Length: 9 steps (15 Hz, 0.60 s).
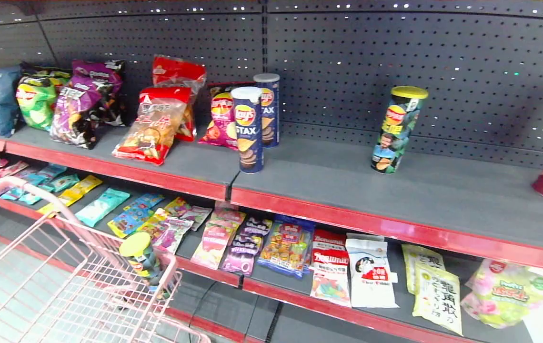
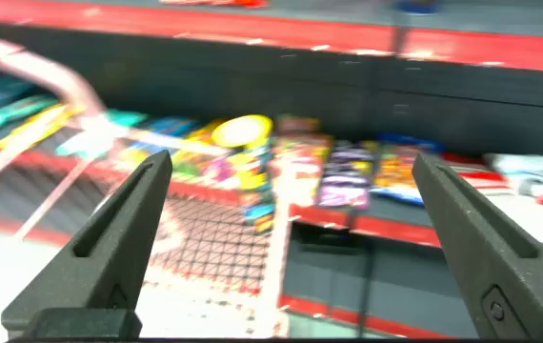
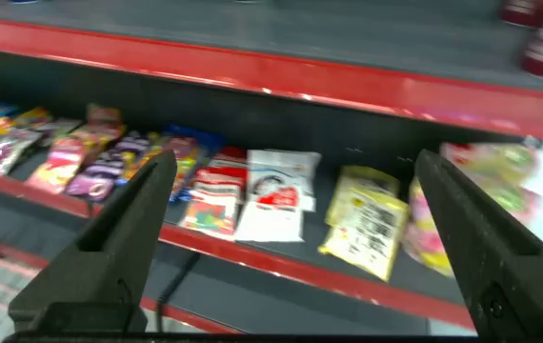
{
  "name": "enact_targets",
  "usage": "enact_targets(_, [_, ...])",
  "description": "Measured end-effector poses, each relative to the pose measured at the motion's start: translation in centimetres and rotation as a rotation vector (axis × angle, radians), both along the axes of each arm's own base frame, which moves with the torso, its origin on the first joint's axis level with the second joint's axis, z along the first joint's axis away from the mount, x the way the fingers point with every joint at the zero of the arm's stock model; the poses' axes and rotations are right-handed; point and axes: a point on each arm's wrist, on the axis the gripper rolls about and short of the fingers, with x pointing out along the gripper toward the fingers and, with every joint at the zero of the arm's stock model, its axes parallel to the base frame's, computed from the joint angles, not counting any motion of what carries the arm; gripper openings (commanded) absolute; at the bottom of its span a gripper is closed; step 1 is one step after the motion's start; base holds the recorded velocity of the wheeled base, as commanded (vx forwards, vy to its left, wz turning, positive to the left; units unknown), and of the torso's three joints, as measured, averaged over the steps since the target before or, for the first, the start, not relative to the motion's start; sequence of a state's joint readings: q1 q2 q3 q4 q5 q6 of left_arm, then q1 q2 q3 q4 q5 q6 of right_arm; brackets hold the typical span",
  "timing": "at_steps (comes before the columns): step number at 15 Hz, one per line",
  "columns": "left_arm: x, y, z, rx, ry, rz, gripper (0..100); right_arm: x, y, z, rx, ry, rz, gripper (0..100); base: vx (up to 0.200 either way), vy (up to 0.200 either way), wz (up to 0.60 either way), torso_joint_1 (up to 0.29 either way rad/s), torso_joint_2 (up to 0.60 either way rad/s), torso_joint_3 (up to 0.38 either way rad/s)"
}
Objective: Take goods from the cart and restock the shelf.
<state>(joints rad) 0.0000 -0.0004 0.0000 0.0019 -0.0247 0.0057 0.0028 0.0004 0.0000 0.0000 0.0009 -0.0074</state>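
The likeliest trouble is lying in the corner of the pink wire shopping cart point(image 1: 85, 295), where the tall cylindrical snack can with the yellow lid point(image 1: 140, 257) is standing upright, close against the mesh wall and just under the rim. A finger coming in wide is risking a snag on the wire or the pink rail, and a push from one side alone is likely to be tipping so narrow a can over onto the cart floor. Its smooth round wall is also inviting a slip if it is pinched near the lid. The left gripper point(image 2: 291, 160) is hanging released, jaws spread wide and holding nothing. In the left wrist view the can point(image 2: 243, 162) is showing ahead in the gap between the jaws, well apart from them and nearer one finger than the other, so it is not sitting centred. The right gripper point(image 3: 295, 157) is likewise hanging open and empty, facing the packets on the lower red-edged shelf point(image 3: 281, 262).
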Motion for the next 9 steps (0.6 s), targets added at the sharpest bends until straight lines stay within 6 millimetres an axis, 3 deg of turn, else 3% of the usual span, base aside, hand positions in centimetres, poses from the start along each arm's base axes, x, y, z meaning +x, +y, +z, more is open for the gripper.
enact_targets(8, [0.0,0.0,0.01,0.0,-0.001,0.0,100,0.0,0.0,0.0,0.0,0.0,0.001,100,0.0,0.0,0.6,0.002,0.0,0.003])
enact_targets(9, [0.0,0.0,0.01,0.0,-0.001,0.0,100,0.0,0.0,0.0,0.0,0.0,0.0,100,0.0,0.0,0.0,0.0,0.0,0.0])
